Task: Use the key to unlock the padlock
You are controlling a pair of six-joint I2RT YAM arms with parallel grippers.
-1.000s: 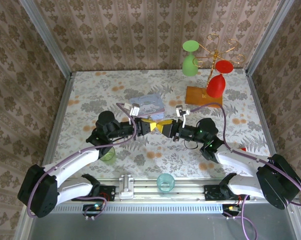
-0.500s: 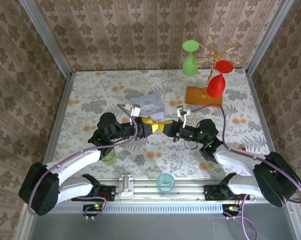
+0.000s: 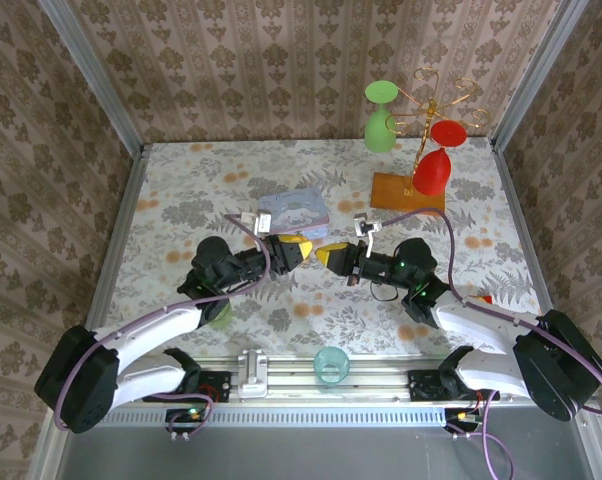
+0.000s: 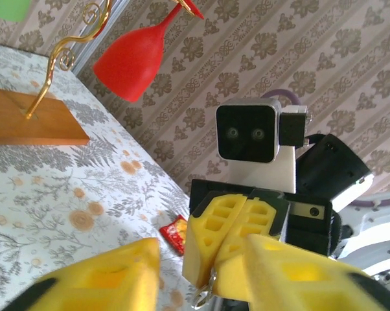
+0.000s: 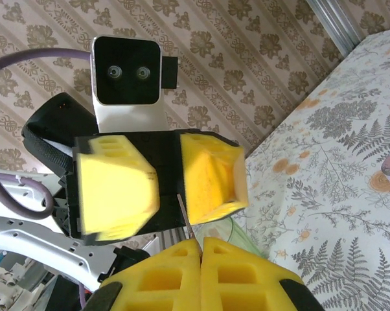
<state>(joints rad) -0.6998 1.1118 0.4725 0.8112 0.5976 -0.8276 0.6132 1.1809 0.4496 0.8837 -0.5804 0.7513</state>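
R claw (image 5: 201, 249) is clamped shut on the key (image 5: 184, 217): a thin dark sliver sticks up out of the seam btwn its yellow pads. The key's tip points at the L claw (image 5: 171, 188), just short of the gap btwn that claw's pads and nearer the pad on the right of the R wrist view. L claw stands partly open w/ nothing seen btwn its pads. In the L wrist view a small metal bit pokes from the bottom of the R claw's closed pads. The padlock is too small to pick out in any view (can't tell if L claw touches it).

Both claws hang mid-table, nose to nose over the floral cloth (image 3: 181, 190), just in front of the blue tin (image 3: 293, 210).

Vs 1 s ago, top view: the yellow tips met then. Now they sit a little apart, a strip of cloth showing btwn them. L arm has pulled back slightly, toward the near-left. Other items unmoved.

Further out: teal cup (image 3: 331, 365) by the near rail, green cup (image 3: 217, 312) under the L arm, and a gold rack (image 3: 436, 105) far right w/ red glass (image 3: 431, 172) and green glass (image 3: 379, 128). The tin's print is too small to read.
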